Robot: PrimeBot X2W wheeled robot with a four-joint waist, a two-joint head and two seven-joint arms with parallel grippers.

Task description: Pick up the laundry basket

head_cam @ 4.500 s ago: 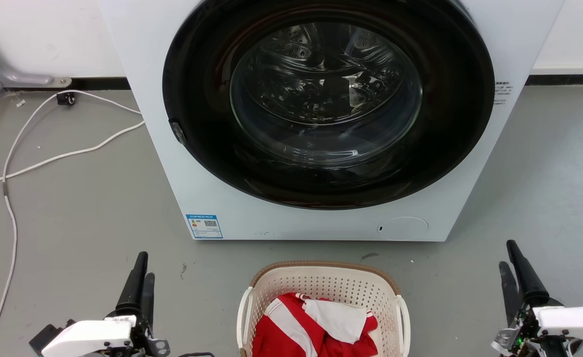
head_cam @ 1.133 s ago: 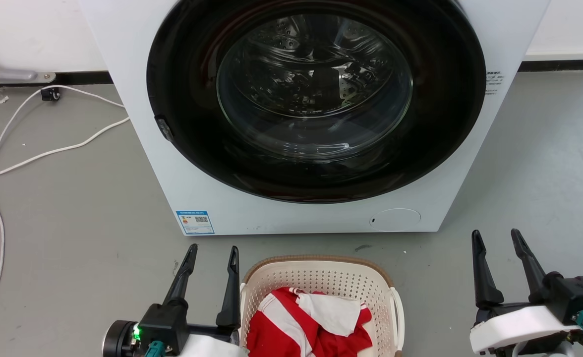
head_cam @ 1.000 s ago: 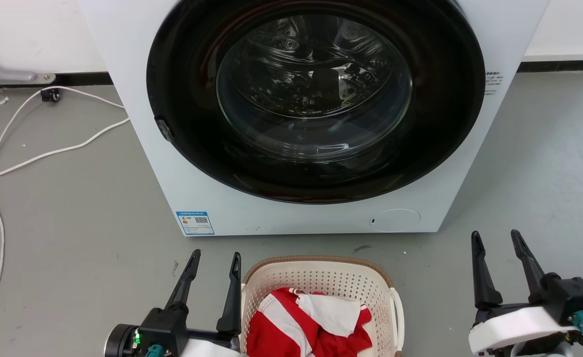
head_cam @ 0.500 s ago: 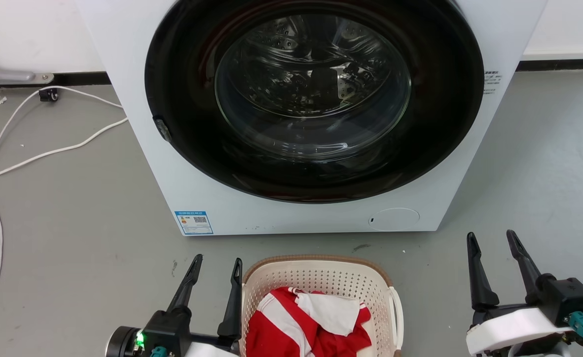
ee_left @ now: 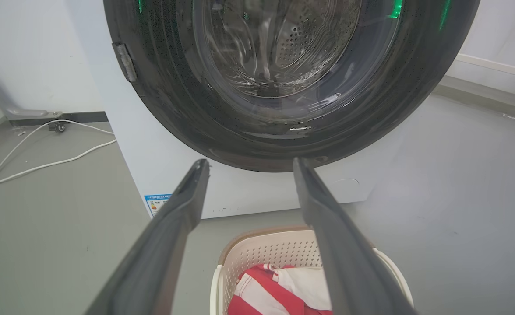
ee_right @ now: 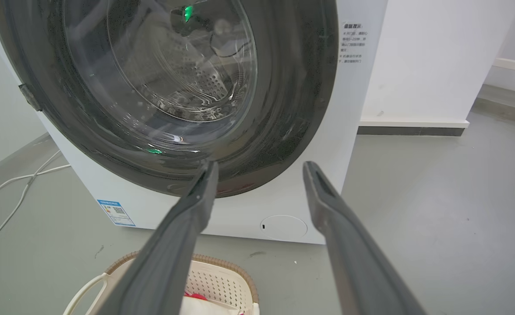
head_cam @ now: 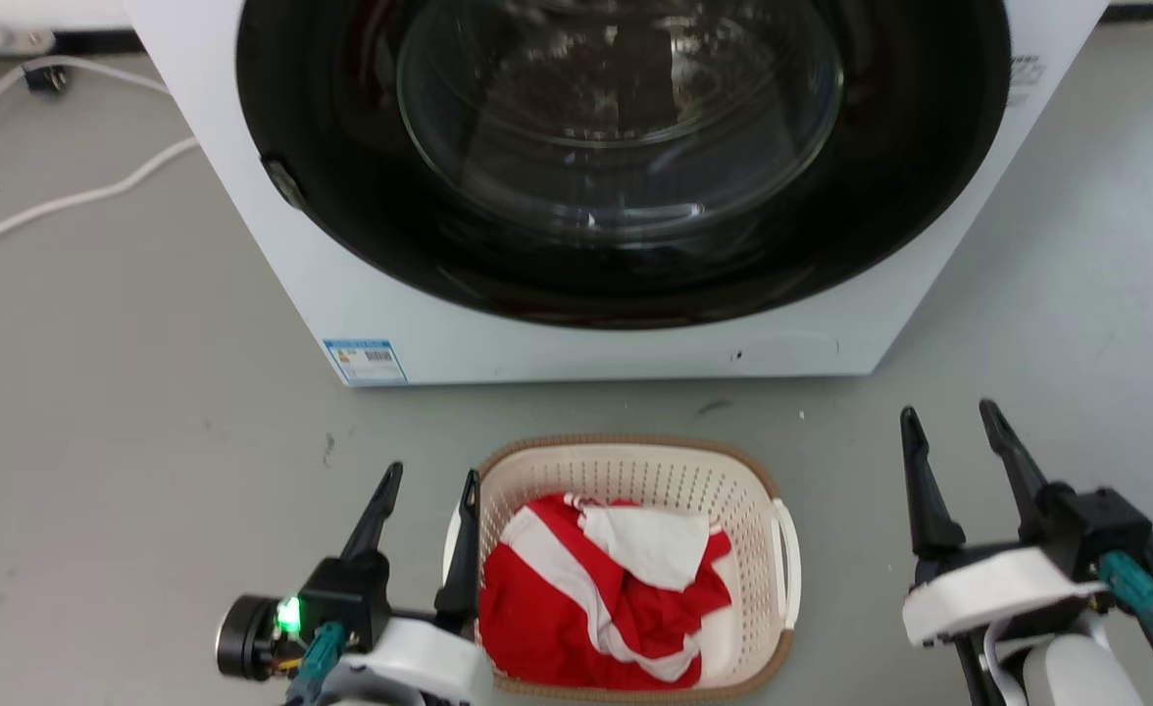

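— Where do we see the laundry basket (head_cam: 635, 473)?
— On the grey floor (head_cam: 145, 412), just in front of the washing machine (head_cam: 576, 348), with a red-and-white cloth (head_cam: 567, 608) inside.
— And our grippers?
— Our left gripper (head_cam: 433, 473) is spread wide and holds nothing. Its inner finger is right beside the basket's left side, and we cannot tell if it touches. Our right gripper (head_cam: 946, 408) is likewise spread and empty, well apart from the right handle.

The laundry basket (head_cam: 635, 476) sits bottom centre below the washing machine (head_cam: 557, 343), my left gripper (head_cam: 433, 473) beside it, right gripper (head_cam: 947, 408) lower right.
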